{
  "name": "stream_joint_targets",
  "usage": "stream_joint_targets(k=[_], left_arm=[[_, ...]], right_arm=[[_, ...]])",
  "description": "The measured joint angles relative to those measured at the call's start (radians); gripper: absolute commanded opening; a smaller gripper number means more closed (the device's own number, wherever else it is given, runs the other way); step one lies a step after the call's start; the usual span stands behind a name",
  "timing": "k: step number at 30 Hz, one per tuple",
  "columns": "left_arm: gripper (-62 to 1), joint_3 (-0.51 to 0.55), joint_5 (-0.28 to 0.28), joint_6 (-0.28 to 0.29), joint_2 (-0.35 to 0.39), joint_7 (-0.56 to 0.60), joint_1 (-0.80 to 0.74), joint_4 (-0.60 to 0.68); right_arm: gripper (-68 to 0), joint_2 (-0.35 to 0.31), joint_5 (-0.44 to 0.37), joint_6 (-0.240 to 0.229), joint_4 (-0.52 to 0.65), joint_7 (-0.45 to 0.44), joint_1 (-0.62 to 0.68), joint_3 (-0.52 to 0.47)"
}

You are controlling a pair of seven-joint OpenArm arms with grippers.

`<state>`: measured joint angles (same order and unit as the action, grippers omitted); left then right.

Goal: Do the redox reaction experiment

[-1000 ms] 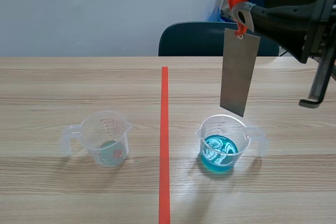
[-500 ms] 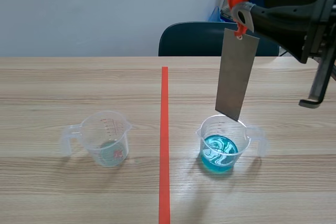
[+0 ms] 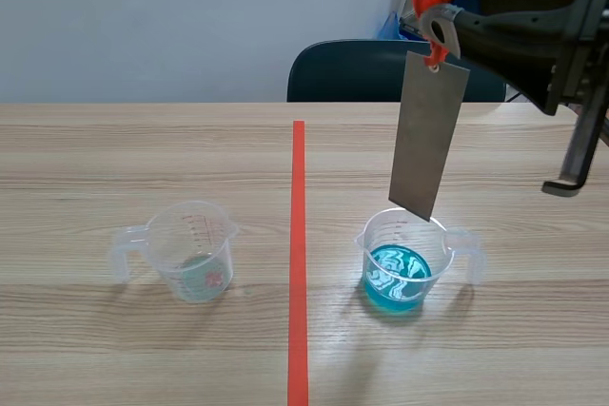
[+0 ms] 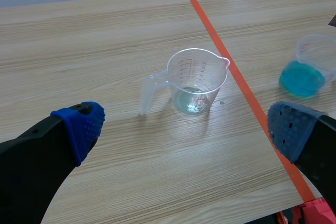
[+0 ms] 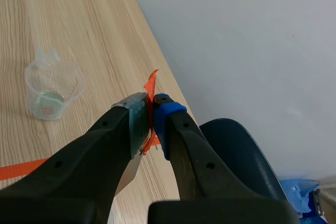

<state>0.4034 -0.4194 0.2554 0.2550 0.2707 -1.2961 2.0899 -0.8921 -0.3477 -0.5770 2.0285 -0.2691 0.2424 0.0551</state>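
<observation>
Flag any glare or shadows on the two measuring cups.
Scene view: white glare swirls on the blue liquid; soft shadow around its measuring cup. Left wrist view: faint shadow beside the nearly empty measuring cup, slight sheen at its bottom.

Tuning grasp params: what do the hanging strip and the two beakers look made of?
Strip: likely sheet metal, dull matte grey, thin and flat, hangs rigid; which metal I can't tell. Left beaker and right beaker: probably clear plastic, slightly cloudy walls, moulded handle and spout, printed scale on the left one.
</observation>
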Motion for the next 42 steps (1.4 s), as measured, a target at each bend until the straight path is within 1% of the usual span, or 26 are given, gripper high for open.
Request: stream_joint_targets(k=[31, 35, 42], left_arm=[[1.4, 0.0, 0.0, 0.0, 0.0, 0.0, 0.0, 0.0], [1.4, 0.0, 0.0, 0.0, 0.0, 0.0, 0.0, 0.0], [1.4, 0.0, 0.0, 0.0, 0.0, 0.0, 0.0, 0.0]], right_arm=[[-66.8, 0.0, 0.0, 0.0, 0.0, 0.0, 0.0, 0.0], [-66.8, 0.009, 0.015, 0.0, 0.0, 0.0, 0.0, 0.0], [-66.9, 0.009, 0.015, 0.0, 0.0, 0.0, 0.0, 0.0]])
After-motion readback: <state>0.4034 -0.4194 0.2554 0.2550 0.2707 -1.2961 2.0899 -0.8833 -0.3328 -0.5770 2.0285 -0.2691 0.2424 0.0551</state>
